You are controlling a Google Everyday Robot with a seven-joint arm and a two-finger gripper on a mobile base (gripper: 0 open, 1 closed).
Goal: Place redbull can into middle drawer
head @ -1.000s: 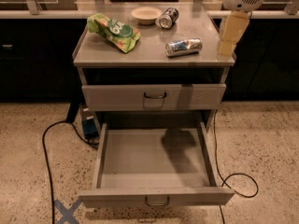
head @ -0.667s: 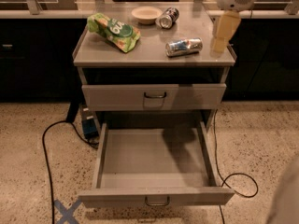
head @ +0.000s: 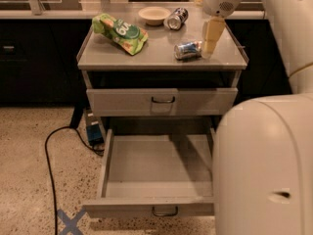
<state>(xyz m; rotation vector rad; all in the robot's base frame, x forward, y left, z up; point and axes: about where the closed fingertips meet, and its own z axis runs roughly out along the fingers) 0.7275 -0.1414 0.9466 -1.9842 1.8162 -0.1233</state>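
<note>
Well, redbull can (head: 188,49) lay on its side nr the cabinet top's (head: 146,60) front-right corner, gripper (head: 209,50) just beside it, grip state unclear. Prob. light, thin-walled, slick, rolls easily; best taken across mid-body. Middle drawer (head: 156,165) stood open.

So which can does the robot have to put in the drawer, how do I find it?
Look at the top of the grey cabinet. Near its front right side, just left of the robot's gripper, lies the redbull can on its side. It is silver with blue patches, unlike the darker can at the back beside the bowl.
</note>
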